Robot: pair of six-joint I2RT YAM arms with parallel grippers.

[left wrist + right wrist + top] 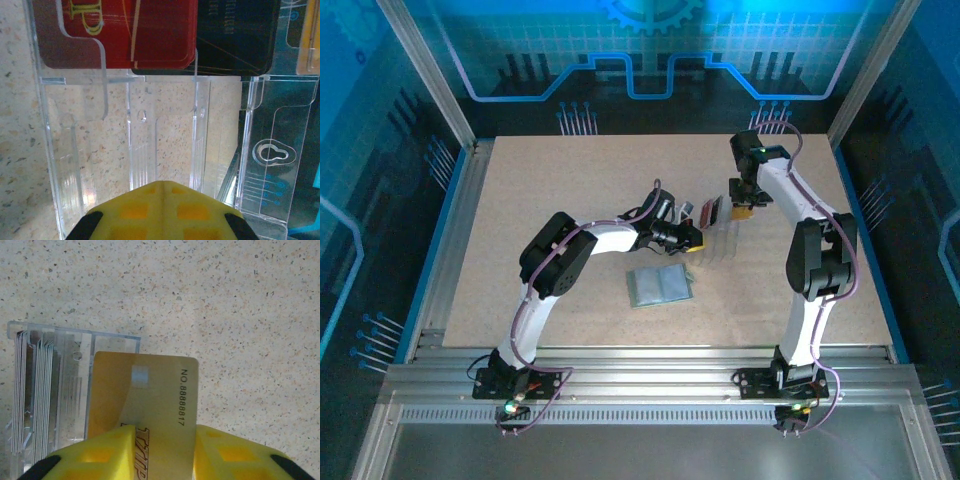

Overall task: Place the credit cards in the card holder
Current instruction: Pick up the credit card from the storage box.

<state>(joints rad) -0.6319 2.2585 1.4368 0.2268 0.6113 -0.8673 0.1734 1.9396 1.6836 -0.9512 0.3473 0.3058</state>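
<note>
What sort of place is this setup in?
Probably a robotics lab or demo cell: speckled tabletop framed by aluminium rails, blue circuit-patterned wall panels, left arm and right arm bolted on, right hand closing on a gold card.

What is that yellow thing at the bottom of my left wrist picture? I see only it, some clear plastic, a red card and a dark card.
Observer: That is the left gripper, fingers shut. From above, its white arm reaches from the near table edge to that clear stand mid-table.
Operator: Is the other arm doing anything?
Observer: Yes. The right gripper is closing on a gold card at the stand's edge.
Operator: Where is the card holder?
Observer: The card holder lies open on the table, nearer the arm bases than the stand.
</note>
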